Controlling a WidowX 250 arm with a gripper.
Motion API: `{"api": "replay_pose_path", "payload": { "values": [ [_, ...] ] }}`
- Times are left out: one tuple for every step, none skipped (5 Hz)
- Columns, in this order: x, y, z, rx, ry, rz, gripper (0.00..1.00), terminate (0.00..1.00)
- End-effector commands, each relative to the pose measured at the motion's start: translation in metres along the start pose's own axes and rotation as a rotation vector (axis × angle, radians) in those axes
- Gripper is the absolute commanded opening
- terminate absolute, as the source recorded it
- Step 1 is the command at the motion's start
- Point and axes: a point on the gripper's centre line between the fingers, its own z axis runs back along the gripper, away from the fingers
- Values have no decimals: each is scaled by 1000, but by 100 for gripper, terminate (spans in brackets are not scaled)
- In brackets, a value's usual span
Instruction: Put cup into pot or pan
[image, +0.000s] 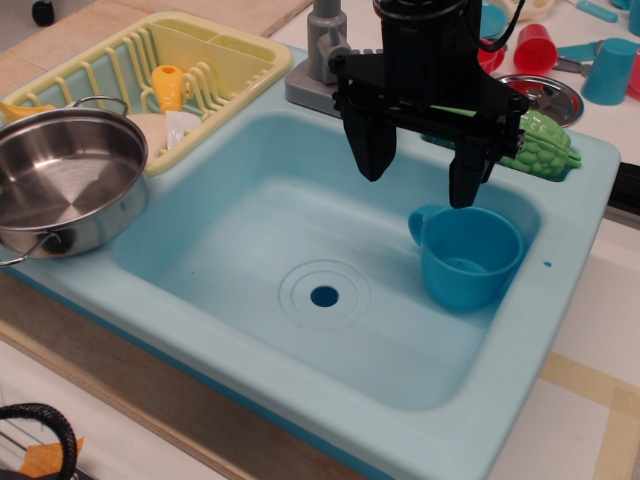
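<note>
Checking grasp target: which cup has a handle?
The large bright-blue cup in the sink, under the open end effector. The light-blue cup and red cup behind show none.

The cup (470, 257) stands in the sink (250, 180), the pot (65, 190) on its left rim.

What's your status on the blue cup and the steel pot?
Gripper open, above handled bright-blue plastic cup upright in sink. Wide stainless-steel pot empty, far left. Nothing between.
</note>
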Motion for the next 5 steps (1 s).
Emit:
{"api": "replay_pose_path", "payload": {
  "values": [
    [0, 0, 0, 0, 0, 0, 100, 0],
    [6, 1, -19, -8, 36, 34, 100, 0],
    [12, 1, -38, -39, 51, 41, 100, 0],
    [13, 0, -48, -62, 60, 40, 100, 0],
    [9, 1, -48, -58, 50, 58, 0, 0]
  ]
}}
